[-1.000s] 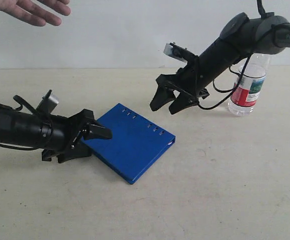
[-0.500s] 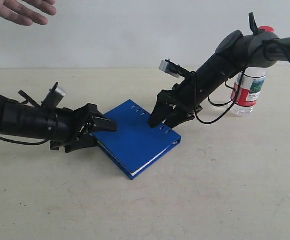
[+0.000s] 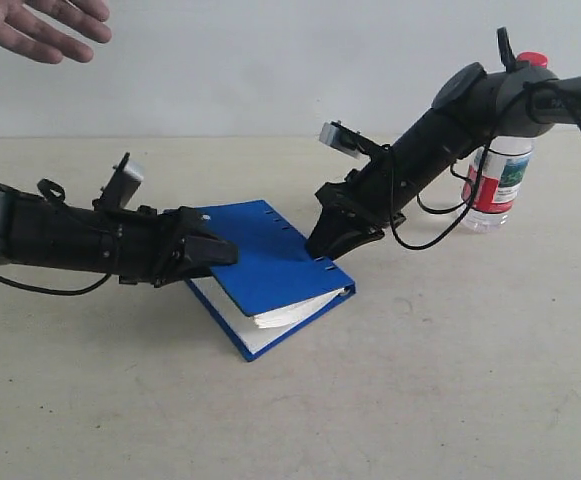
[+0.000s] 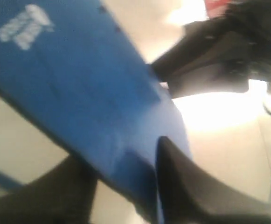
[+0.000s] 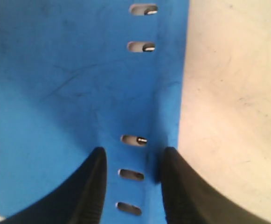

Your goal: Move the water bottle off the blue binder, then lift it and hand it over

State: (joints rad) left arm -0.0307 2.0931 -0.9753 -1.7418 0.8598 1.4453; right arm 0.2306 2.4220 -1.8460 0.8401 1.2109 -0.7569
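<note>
The blue binder lies on the table with its left cover edge raised, white pages showing underneath. My left gripper is closing on that cover edge; in the left wrist view the blue binder runs between the fingers of the left gripper. My right gripper is closing, tips down on the binder's hole-punched edge. In the right wrist view the right gripper straddles the row of holes on the binder. The water bottle stands upright on the table to the right, behind the right arm, off the binder.
A person's open hand hovers at the top left. Beige tabletop spreads around the binder, with a pale wall behind. The right arm's cable loops hang between the binder and the bottle.
The right gripper came down onto the binder's holed edge. The left gripper began closing on the opposite cover edge and lifted it, so the pages now show. The bottle stayed put.
</note>
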